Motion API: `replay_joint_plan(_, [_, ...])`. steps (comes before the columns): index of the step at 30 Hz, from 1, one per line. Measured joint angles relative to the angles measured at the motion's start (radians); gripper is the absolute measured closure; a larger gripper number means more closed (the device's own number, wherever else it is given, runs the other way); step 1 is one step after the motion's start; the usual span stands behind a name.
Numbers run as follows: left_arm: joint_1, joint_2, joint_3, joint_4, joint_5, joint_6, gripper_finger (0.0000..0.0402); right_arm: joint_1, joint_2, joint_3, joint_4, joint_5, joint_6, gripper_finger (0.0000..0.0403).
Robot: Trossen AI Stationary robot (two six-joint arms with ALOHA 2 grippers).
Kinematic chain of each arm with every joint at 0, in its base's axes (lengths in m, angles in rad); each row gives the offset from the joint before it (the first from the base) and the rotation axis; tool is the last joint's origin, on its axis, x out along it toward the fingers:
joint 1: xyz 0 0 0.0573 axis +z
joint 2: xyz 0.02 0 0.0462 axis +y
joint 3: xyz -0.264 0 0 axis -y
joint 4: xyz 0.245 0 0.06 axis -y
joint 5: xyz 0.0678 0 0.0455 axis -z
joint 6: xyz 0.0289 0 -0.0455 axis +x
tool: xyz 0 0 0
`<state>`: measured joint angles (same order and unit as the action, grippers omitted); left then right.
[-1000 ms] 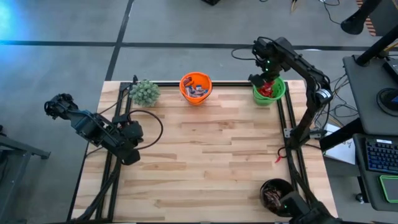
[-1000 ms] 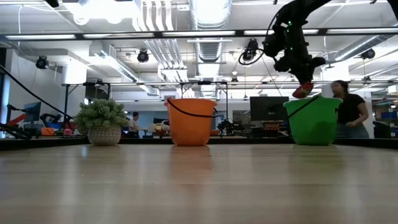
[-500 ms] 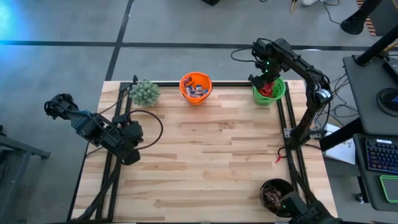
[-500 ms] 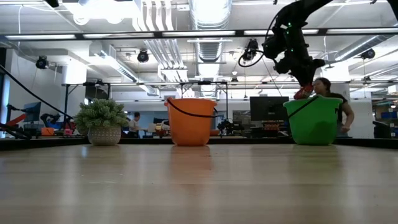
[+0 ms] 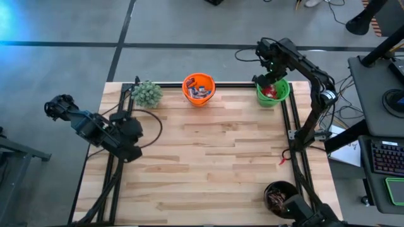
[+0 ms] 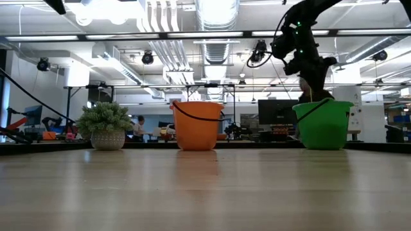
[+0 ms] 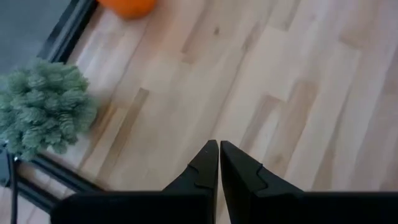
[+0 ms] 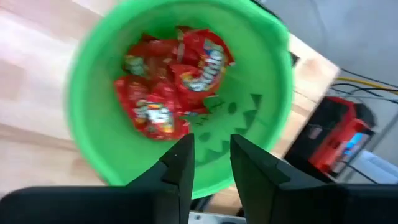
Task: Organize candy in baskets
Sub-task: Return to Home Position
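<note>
My right gripper (image 8: 211,140) hangs open above the green basket (image 5: 273,92) at the table's far right corner, with nothing between its fingers. Several red candy bars (image 8: 171,78) lie in that basket's bottom. The orange basket (image 5: 199,88) stands at the far edge's middle with mixed candy (image 5: 199,92) in it. The black basket (image 5: 281,197) at the near right holds dark candy. My left gripper (image 7: 219,144) is shut on nothing above the table's left side (image 5: 130,137).
A fuzzy green plant (image 5: 147,93) in a small pot stands at the far left, close to my left arm. A dark metal frame (image 5: 291,135) runs along the table's edges. The wooden top (image 5: 208,151) between the arms is bare.
My right gripper has opened above the green basket. The red candy that it held at the rim has dropped into the basket. My left gripper has tipped a little and stayed in place.
</note>
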<state>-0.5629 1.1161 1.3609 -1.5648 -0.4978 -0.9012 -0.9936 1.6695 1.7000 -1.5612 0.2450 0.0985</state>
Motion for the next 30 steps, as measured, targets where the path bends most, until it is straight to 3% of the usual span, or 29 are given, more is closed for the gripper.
replay_joint_plan(7, [-0.014,-0.101,-0.001,0.015,-0.087,-0.075,0.0402,0.034,-0.012,0.065,0.032,-0.142,0.007,0.0329])
replay_joint_plan(13, [-0.03,-0.206,-0.048,0.02,-0.261,-0.113,0.0402,0.087,-0.081,0.095,0.104,-0.177,0.007,0.0341])
replay_joint_plan(16, [-0.029,-0.257,-0.108,0.021,-0.297,-0.149,0.0402,0.107,-0.117,0.095,0.113,-0.178,0.006,0.0344])
replay_joint_plan(22, [-0.029,-0.352,-0.294,0.064,-0.312,-0.253,0.0402,0.112,-0.174,0.095,0.11,-0.177,0.017,0.0344])
replay_joint_plan(30, [-0.029,-0.533,-0.656,0.437,-0.462,-0.199,0.0402,0.112,-0.221,0.095,0.107,-0.18,0.065,0.0344])
